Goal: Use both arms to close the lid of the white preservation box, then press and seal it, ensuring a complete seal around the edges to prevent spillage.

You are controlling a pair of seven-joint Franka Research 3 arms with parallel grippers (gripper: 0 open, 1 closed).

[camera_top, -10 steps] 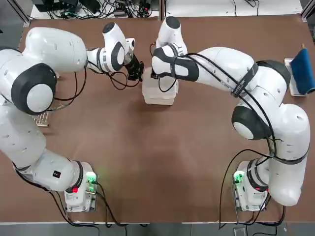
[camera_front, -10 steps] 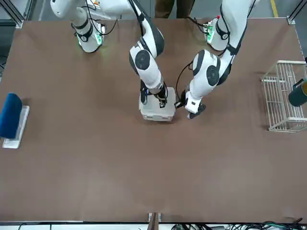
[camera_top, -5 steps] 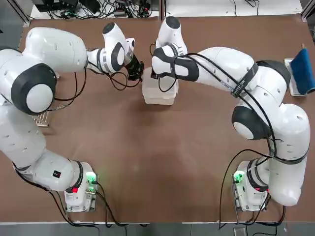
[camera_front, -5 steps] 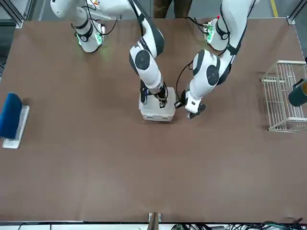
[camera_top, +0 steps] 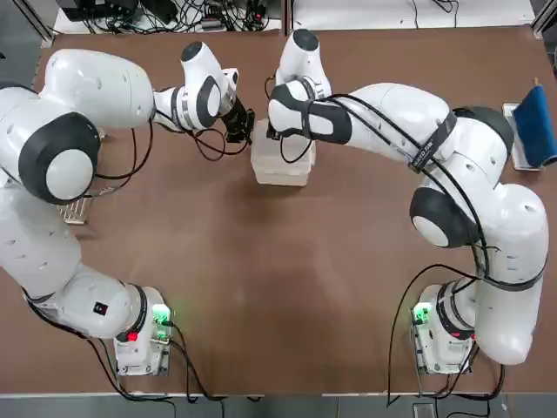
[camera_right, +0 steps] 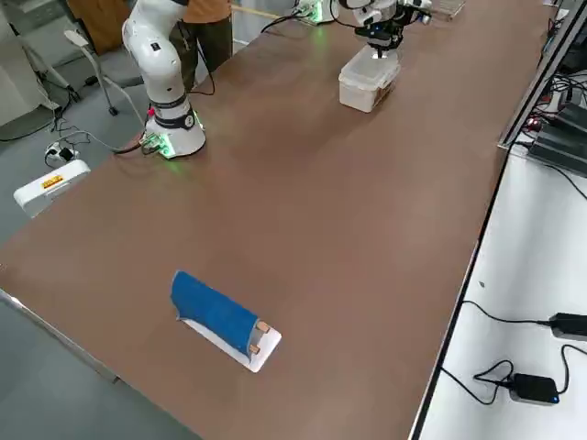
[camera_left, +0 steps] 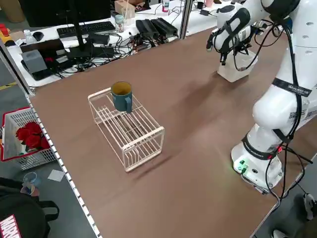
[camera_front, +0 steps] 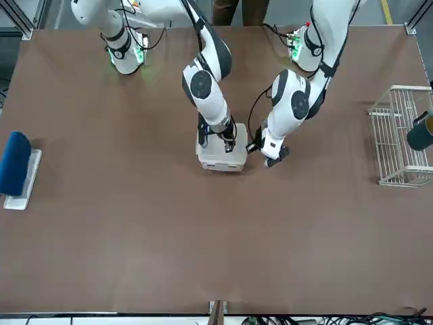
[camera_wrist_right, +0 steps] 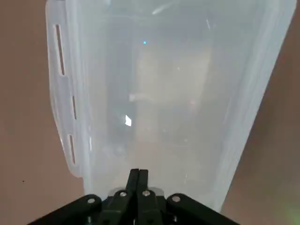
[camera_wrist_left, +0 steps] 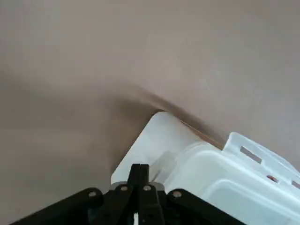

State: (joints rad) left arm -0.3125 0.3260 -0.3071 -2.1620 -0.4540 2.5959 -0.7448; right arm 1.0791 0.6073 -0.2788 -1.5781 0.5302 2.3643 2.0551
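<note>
The white preservation box (camera_top: 278,168) stands at the table's far middle with the lid (camera_wrist_right: 168,93) lying closed on top of it. My right gripper (camera_wrist_right: 138,180) is shut, and its tips rest on the lid near one end (camera_front: 227,140). My left gripper (camera_top: 240,127) is shut too and sits just off the box's left side. In the left wrist view its tips (camera_wrist_left: 139,176) are at a white side flap (camera_wrist_left: 157,138) that sticks out from the box (camera_wrist_left: 225,183). Neither gripper holds anything.
A wire rack (camera_front: 399,139) with a teal mug (camera_front: 421,132) on it stands at the table's left side. A blue item on a white tray (camera_top: 533,126) lies at the right edge. A person (camera_right: 204,23) stands near the right arm's base.
</note>
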